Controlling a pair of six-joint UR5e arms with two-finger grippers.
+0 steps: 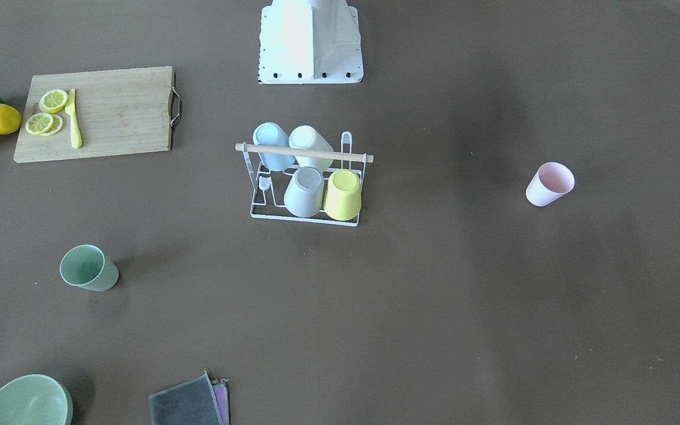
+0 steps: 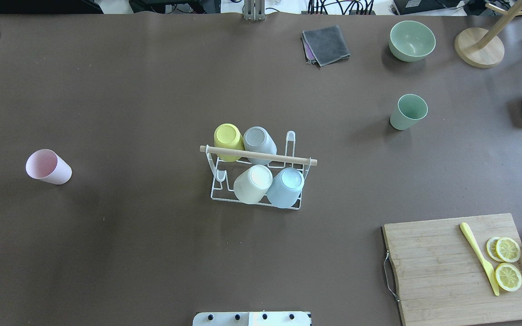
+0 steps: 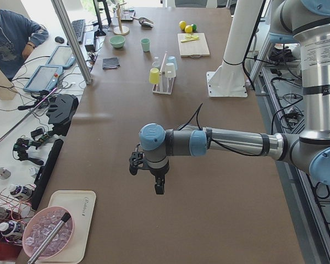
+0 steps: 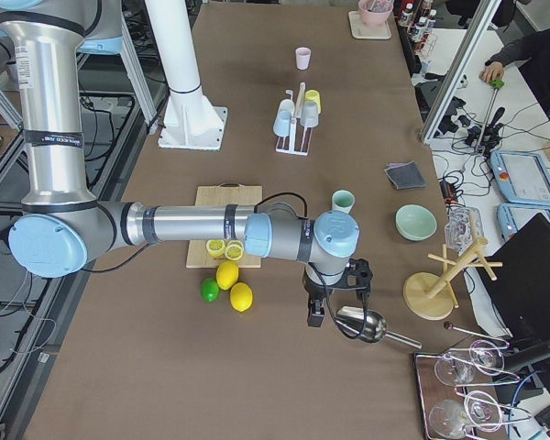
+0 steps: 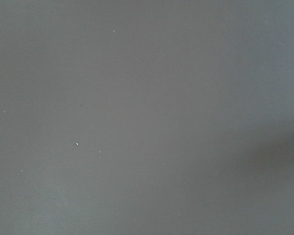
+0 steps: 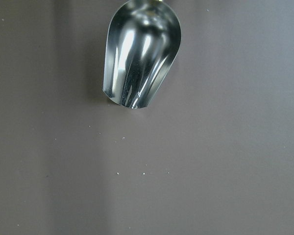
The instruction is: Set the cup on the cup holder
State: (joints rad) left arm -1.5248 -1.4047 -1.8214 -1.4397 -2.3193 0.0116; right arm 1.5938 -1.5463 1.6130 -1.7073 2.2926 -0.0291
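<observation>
Cup of pink plastic point(image 2: 48, 166), apart from white wire cup holder point(image 2: 288, 158).
My left gripper point(image 3: 158, 188), right gripper point(image 4: 313, 316): how far open, I cannot tell.

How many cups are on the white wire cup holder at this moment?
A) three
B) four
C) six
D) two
B: the cup holder carries a yellow cup, a grey cup, a white cup and a blue cup, all bottoms up; the pink cup and the green cup stand on the table, away from it.
</observation>
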